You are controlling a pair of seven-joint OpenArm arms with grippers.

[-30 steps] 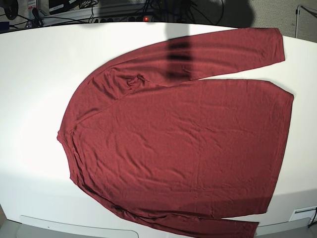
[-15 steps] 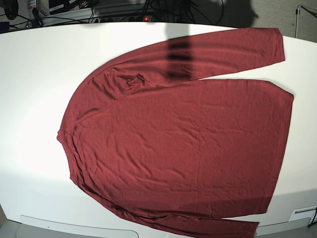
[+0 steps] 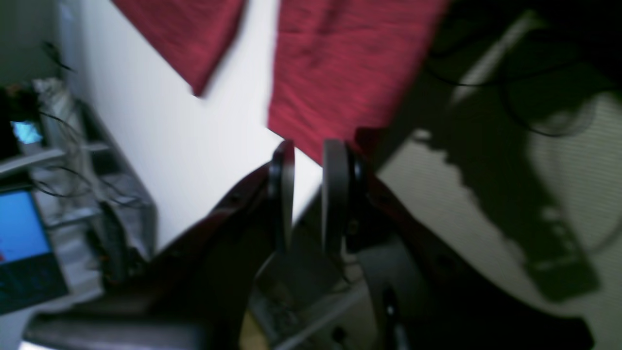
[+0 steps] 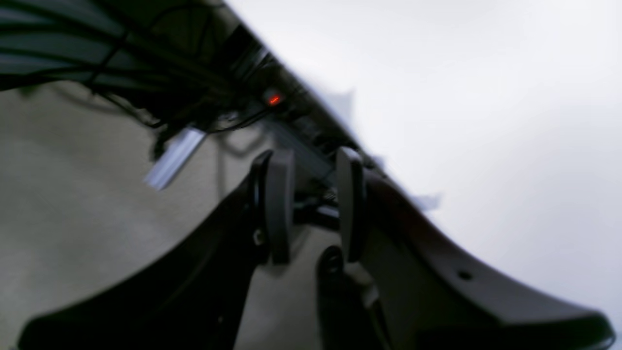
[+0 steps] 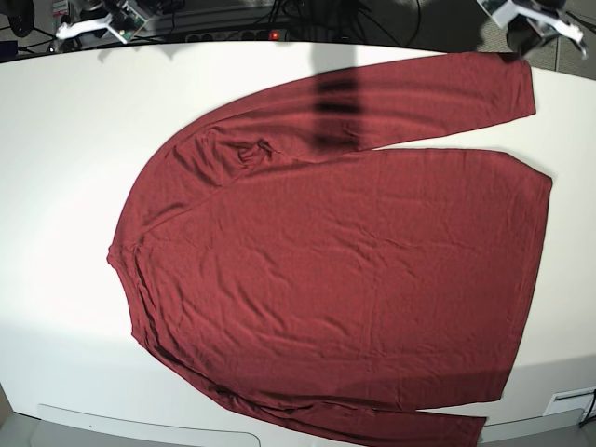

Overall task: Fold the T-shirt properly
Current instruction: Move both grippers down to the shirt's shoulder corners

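The T-shirt (image 5: 335, 270), dark red with long sleeves, lies spread flat on the white table (image 5: 65, 186), collar to the left and hem to the right. One sleeve runs along the far edge and the other along the near edge. My left gripper (image 5: 533, 20) hangs above the far right corner, by the far sleeve's cuff. In the left wrist view its fingers (image 3: 309, 143) stand slightly apart with nothing between them, above the shirt's edge (image 3: 340, 68). My right gripper (image 5: 93, 23) is at the far left corner, away from the shirt. It (image 4: 313, 153) is open and empty.
A power strip with a red light (image 5: 274, 35) and several cables lie behind the table's far edge. The right wrist view shows the same light (image 4: 274, 99) and bare tabletop (image 4: 486, 97). A blue screen (image 3: 19, 228) stands beside the table.
Both grippers have come into the base view at the top corners. The shirt has not moved.
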